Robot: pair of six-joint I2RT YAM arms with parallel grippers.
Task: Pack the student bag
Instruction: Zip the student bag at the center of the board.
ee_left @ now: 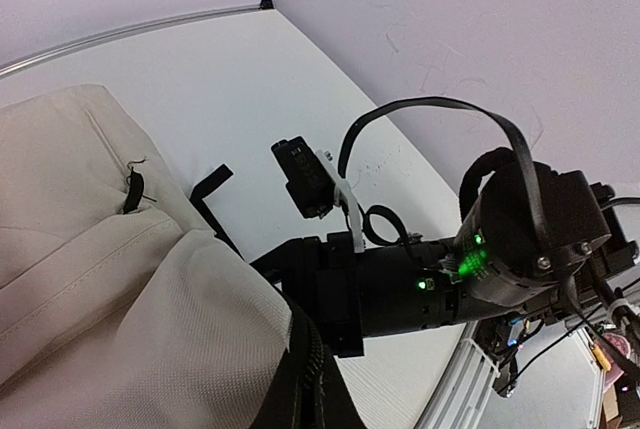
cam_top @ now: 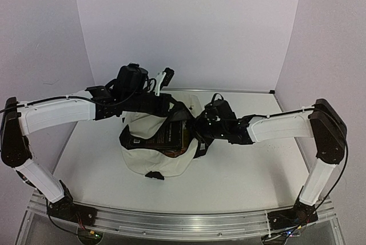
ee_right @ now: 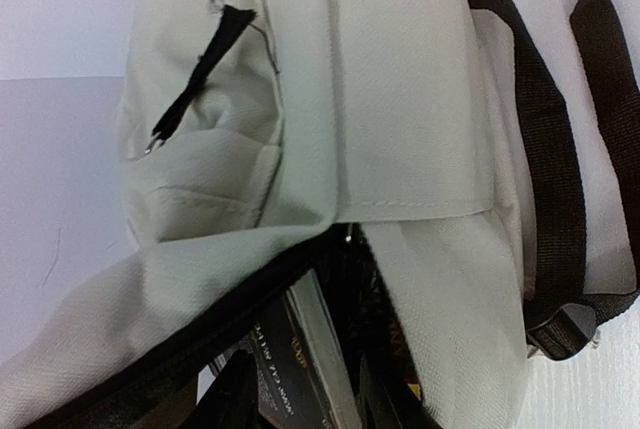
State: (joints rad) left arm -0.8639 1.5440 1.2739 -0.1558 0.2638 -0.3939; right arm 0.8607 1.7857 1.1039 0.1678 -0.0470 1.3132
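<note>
The student bag (cam_top: 160,162) lies in the middle of the table, cream with black trim, its opening facing the front. A dark book (cam_top: 168,133) with white lettering sticks out of the opening. My left gripper (cam_top: 170,107) is shut on the bag's upper rim and holds it lifted. In the left wrist view the bag's cloth (ee_left: 90,249), its zipper trim (ee_left: 310,379) and my right arm show. My right gripper (ee_right: 310,399) is at the opening, its dark fingers (ee_right: 222,394) standing on either side of the book (ee_right: 300,369). Whether they press on it is hidden.
Black shoulder straps (ee_right: 545,129) run along the bag's right side. A black zipper pull (ee_right: 195,79) hangs on the front pocket. The right arm (ee_left: 420,289) lies close beside the left gripper. White walls close in the back and both sides.
</note>
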